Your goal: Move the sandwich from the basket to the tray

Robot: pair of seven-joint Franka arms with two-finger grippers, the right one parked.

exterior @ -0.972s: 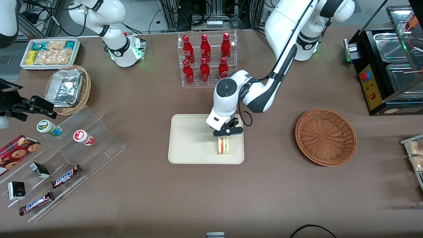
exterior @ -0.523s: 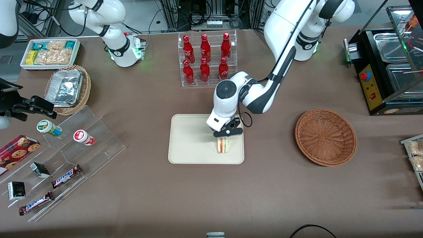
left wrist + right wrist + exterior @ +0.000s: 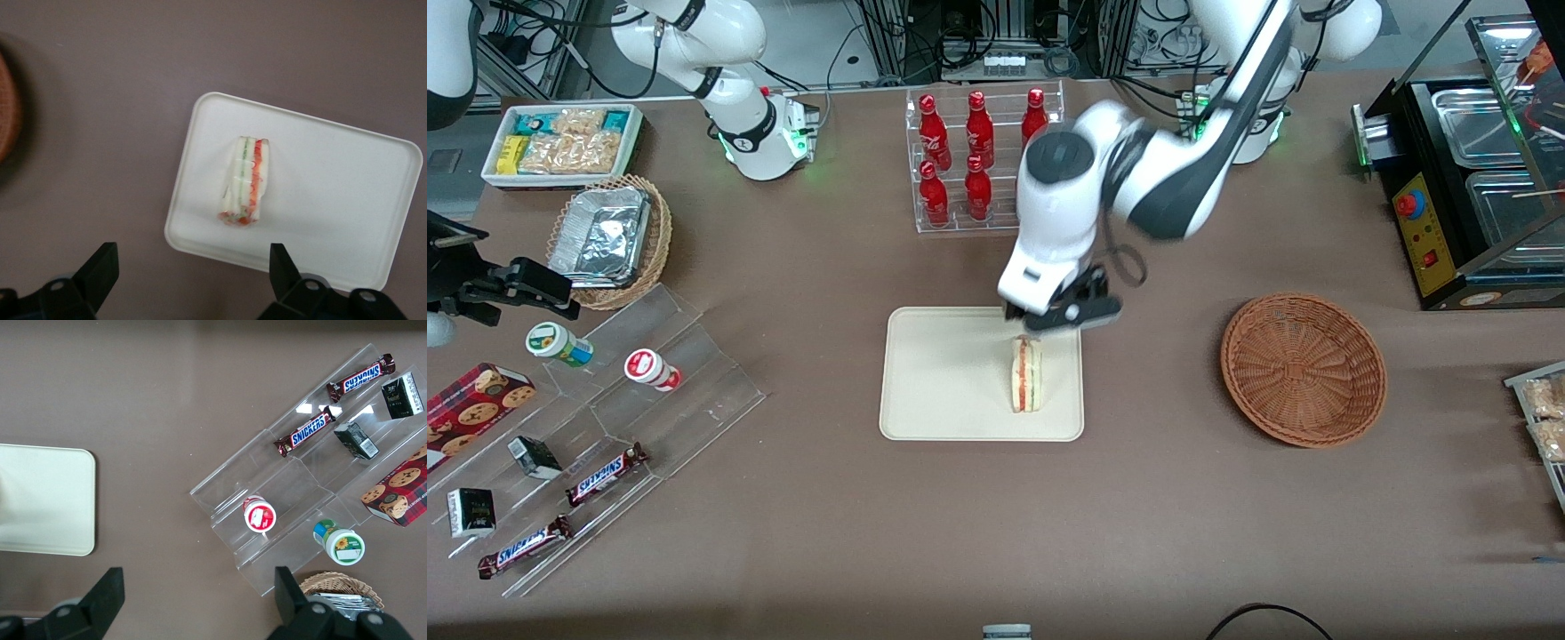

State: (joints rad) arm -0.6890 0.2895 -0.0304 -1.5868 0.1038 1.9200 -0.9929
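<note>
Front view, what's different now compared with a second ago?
The gripper has let go of the sandwich and risen with the arm, toward the front camera; its fingers are open and above the tray. The sandwich stayed on the tray, standing on edge. The basket stayed empty.

Front view: high, angled down over the whole table. Left wrist view: straight down past the open gripper point(image 3: 190, 283) at the tray point(image 3: 347, 167), shared with the front point(image 3: 925, 373).
</note>
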